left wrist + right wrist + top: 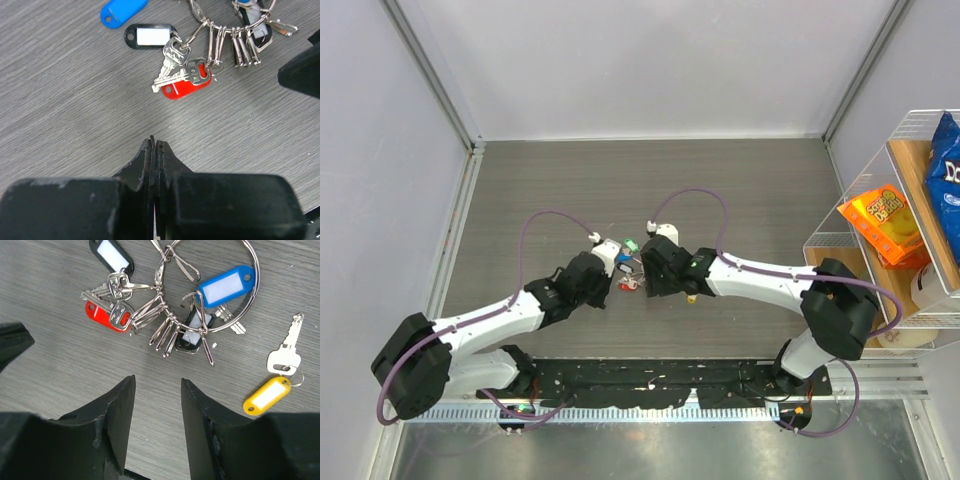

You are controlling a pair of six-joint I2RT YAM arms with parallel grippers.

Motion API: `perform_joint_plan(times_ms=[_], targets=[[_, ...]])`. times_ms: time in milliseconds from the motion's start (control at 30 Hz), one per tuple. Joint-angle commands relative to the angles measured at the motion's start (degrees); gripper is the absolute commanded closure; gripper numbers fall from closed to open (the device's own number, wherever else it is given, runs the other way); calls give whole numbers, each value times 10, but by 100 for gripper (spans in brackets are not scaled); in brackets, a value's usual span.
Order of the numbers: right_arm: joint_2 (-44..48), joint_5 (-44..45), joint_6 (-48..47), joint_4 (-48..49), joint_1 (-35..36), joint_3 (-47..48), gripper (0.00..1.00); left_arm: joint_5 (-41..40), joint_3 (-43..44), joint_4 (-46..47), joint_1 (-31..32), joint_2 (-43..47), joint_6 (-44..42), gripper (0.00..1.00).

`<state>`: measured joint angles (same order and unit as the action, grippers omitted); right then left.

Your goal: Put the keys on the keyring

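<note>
Left wrist view: the left pincer (155,144) is pressed together and holds nothing.
It sits over the table (60,100), just below the red key (186,86). The right pincer (157,385) is spread apart and empty, near the bunch of clips (165,330). The keyring (257,280) lies flat past them, with a blue tag (225,285) across it. The red key seems joined to it by the clips. One key (285,355) with a yellow tag (266,396) lies apart, off the keyring. I think that one is left to put on.
</note>
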<state>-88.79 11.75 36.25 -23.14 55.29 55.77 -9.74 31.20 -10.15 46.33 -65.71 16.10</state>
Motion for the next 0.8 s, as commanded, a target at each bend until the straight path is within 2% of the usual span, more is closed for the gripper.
perform_joint_plan(times_ms=[0,200,400,767], targets=[[-17,35,51,20,2,28,55,23,-24,65,-8,16,-1,100],[-53,44,76,22,2,48,63,22,-40,86,-11,26,4,100],[-76,45,97,22,2,68,66,23,-53,98,-11,33,7,100],[-81,71,125,18,2,49,70,28,-56,98,-11,44,8,100]])
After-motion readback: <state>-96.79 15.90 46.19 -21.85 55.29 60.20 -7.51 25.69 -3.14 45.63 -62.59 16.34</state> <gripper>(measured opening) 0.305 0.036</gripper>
